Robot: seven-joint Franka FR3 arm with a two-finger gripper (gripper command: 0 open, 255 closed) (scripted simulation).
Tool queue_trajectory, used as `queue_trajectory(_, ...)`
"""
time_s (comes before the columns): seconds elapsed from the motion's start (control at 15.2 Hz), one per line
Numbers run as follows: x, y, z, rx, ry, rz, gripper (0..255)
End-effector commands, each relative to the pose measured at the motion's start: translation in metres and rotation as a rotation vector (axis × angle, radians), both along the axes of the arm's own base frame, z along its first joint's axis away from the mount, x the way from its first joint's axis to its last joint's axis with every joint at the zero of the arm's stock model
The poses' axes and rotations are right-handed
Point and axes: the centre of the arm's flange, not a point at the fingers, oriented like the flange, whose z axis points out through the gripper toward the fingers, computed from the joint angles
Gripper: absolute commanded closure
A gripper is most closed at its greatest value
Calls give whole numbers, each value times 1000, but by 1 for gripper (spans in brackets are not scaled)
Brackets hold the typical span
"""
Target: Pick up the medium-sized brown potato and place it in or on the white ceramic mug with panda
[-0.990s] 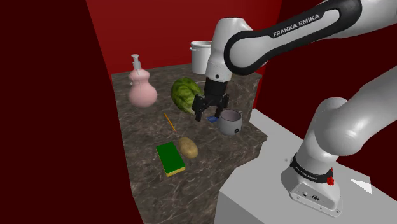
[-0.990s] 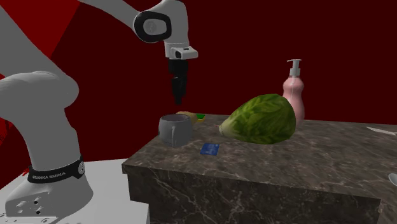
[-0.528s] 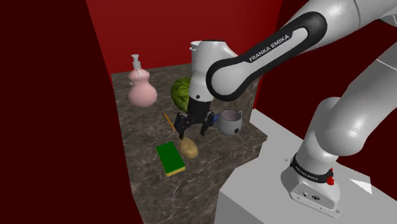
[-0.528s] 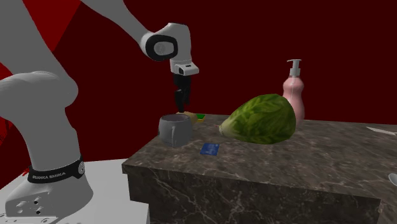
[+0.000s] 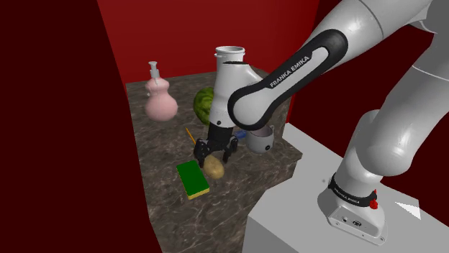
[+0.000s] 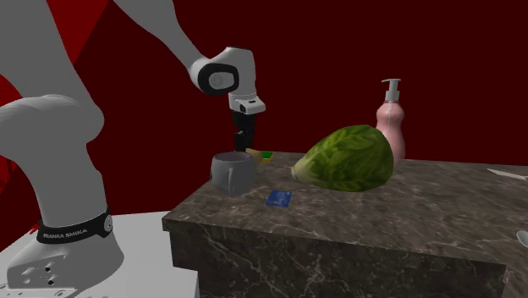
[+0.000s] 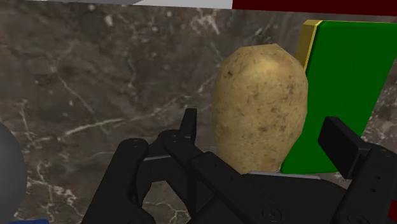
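On the worktop (image 5: pixel 162 154), the potato (image 5: pixel 214 169) lies just beside the sponge (image 5: pixel 193 179), on its shoulder-view right, beneath the hand (image 5: pixel 214 153), with the mug (image 5: pixel 260 139) farther right.

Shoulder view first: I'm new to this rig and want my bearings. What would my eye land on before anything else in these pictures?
The big white arm bends down over the dark marbled counter, its black gripper open right above the brown potato, which lies beside a green sponge. Farther back on the counter, a large green leafy vegetable and a pink soap dispenser stand out against the red wall.
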Motion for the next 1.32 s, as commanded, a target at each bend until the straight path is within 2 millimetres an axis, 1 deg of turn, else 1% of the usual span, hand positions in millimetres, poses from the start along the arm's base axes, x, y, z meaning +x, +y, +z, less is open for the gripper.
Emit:
queue_trajectory(0.0, -1, 2, -4, 0, 0, 0, 0)
queue_trajectory(0.4, -1, 2, -4, 0, 0, 0, 0)
queue_trajectory(0.46, -1, 2, -4, 0, 0, 0, 255)
queue_trajectory(1.06, -1, 2, -4, 0, 0, 0, 255)
queue_trajectory(1.25, -1, 2, 12, 0, 0, 0, 255)
